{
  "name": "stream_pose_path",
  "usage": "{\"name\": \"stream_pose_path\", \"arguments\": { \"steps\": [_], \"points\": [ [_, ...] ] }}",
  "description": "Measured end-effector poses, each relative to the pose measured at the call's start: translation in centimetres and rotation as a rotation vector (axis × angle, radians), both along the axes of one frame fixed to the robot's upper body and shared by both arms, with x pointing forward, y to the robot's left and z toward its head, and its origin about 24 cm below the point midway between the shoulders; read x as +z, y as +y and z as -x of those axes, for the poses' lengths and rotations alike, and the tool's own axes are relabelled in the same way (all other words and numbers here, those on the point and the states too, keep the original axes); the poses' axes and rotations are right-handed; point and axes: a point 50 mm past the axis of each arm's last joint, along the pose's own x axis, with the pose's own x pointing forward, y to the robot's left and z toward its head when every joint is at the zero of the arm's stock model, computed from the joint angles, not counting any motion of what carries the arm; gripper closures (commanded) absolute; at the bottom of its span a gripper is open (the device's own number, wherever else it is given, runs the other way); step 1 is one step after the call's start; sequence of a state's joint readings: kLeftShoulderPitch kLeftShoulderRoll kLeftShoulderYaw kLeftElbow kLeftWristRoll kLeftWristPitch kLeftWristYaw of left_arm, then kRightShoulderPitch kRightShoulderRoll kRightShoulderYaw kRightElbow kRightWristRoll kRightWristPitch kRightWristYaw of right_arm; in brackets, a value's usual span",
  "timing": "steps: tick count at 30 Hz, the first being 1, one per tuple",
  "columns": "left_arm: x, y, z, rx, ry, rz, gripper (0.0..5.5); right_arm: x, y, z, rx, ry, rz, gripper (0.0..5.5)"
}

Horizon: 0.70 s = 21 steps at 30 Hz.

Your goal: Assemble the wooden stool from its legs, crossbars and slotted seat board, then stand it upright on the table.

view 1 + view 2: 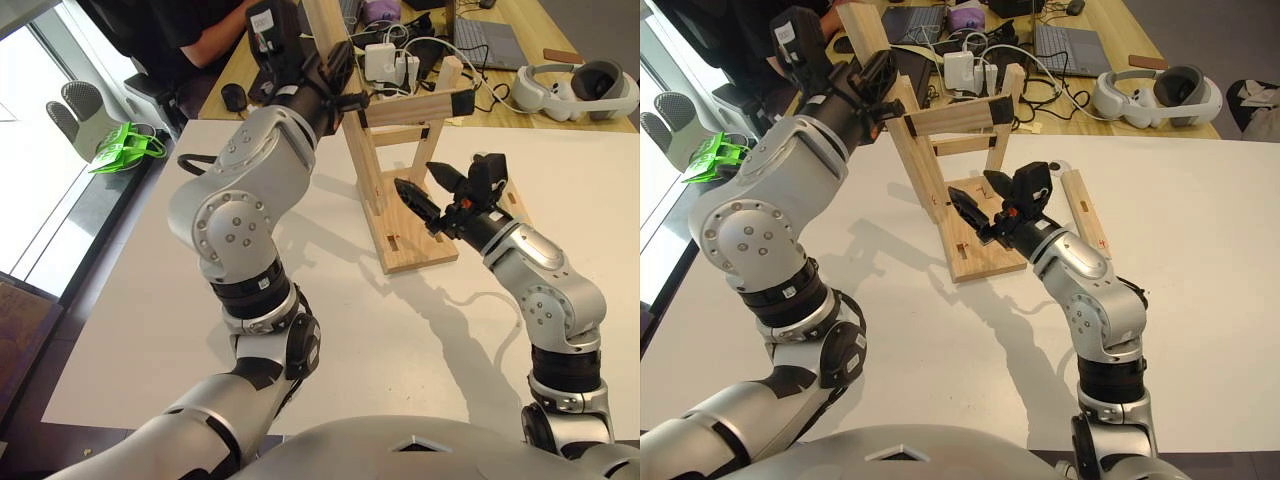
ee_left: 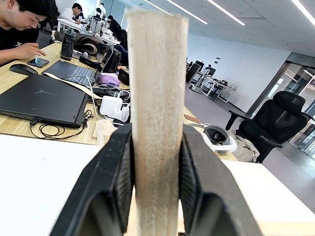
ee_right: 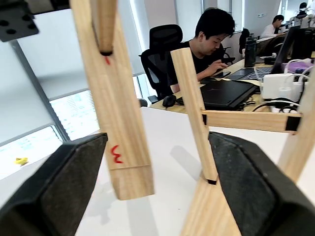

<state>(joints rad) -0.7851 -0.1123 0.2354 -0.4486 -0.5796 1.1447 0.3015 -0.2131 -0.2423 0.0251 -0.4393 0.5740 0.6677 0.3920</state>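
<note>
My left claw (image 1: 338, 88) is clamped on a stool leg (image 2: 157, 73); my right claw (image 1: 428, 192) stands apart by the seat board (image 1: 415, 250).

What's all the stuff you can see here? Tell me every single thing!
Seat board: one, pale wood, flat on the table.
Upright legs: three, pale wood, two standing on the seat board, one held in my left claw.
Loose leg: one, pale wood, lying flat beside the seat board.
Crossbars: two, pale wood, one joining the two standing legs, one sticking out from the held leg.
Table: one, white, under it all.
Headset: one, white and grey, on the wooden desk behind.
Laptops: at least two, dark, on that desk.
Mouse: one, black, on that desk.
Left tool: one, black, shut high on one upright leg.
Right tool: one, black, open, low over the seat board.
</note>
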Motion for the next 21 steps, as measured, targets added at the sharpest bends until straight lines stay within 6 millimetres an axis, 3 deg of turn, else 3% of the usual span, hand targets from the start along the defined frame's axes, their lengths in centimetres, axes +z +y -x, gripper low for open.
{"name": "stream_pose_path", "arguments": {
  "steps": [6, 12, 21],
  "points": [
    [0.3, -0.7, 0.2, -0.024, -0.014, -0.008, 4.46, -0.6, 1.5, 0.5, 0.065, 0.015, 0.034, 1.71],
    [0.5, -1.2, 1.0, -0.074, -0.024, -0.013, 4.46, -2.5, 0.6, -0.8, -0.043, 0.039, 0.157, 1.71],
    [0.2, -1.9, 2.4, -0.174, -0.005, -0.039, 4.46, -3.3, -2.1, -2.5, -0.223, 0.053, 0.227, 1.71]
  ]
}}
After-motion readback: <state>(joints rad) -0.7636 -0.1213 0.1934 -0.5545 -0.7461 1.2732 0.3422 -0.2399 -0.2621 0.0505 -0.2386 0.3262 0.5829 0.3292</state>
